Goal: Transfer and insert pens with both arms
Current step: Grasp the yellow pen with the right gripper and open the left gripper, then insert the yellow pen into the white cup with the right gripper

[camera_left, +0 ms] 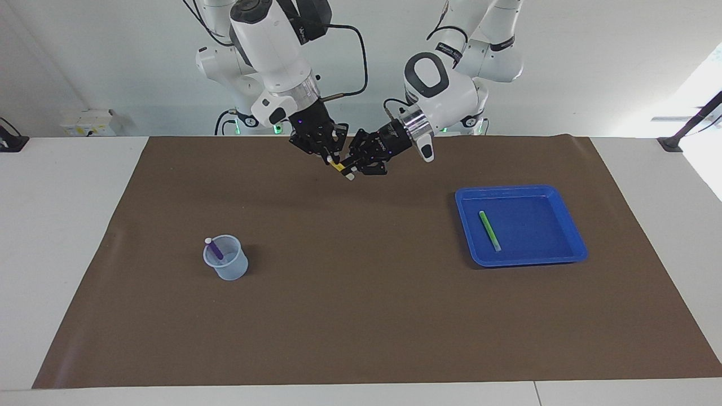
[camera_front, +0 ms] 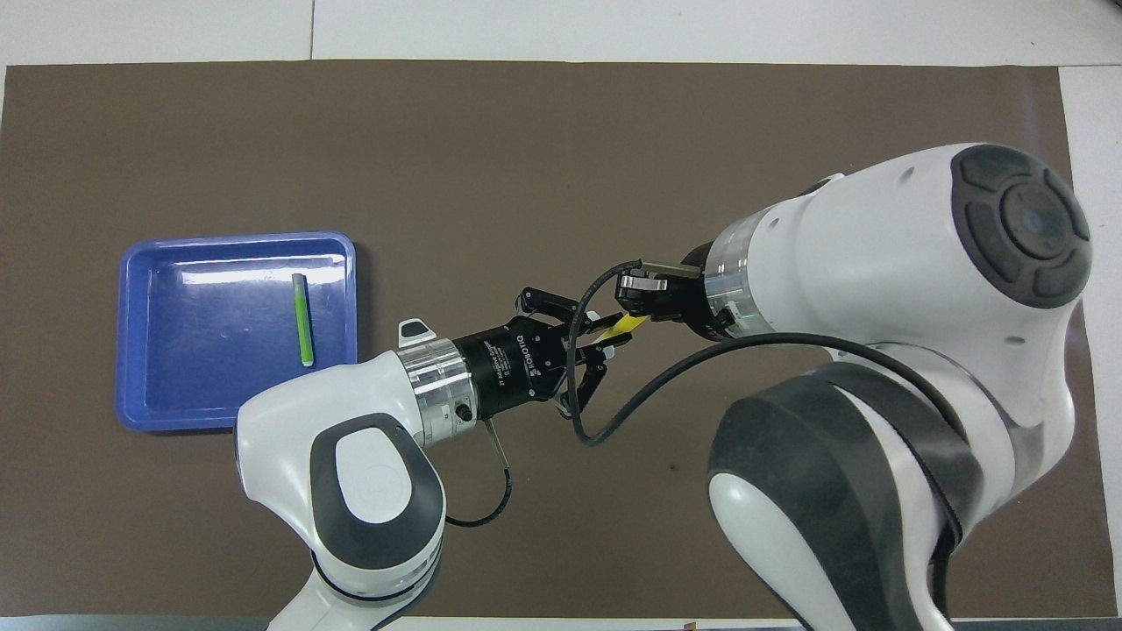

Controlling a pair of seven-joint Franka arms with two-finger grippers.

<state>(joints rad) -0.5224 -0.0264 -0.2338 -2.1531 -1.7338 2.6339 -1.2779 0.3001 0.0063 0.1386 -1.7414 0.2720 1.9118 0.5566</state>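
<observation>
Meeting in mid-air at the upper middle of the facing view, both black two-finger grippers are closed on the short yellow pen with whitish ends (camera_left: pixel 340 168): the left gripper (camera_left: pixel 354 165) clamps its lower part, and the right gripper (camera_left: pixel 331 157) has its fingers pinched on the upper end. The handover step looks to be in hand, with both arms gripping the same pen over the brown mat (camera_left: pixel 361 316) close to the robots' edge of the table. As I judge it, the next move calls for the left fingers to let go cleanly so the right arm can carry the pen off to the translucent pale blue cup (camera_left: pixel 226 258) at lower left of the facing view, where the purple pen (camera_left: pixel 215 249) already stands leaning. The green pen (camera_left: pixel 489 230) lies flat in the blue plastic tray (camera_left: pixel 569 232) at right of that view, awaiting its turn. Open mat lies between the grippers and the cup, so the carry has free room; the cup's narrow rim and the leaning purple pen leave less room for insertion.
</observation>
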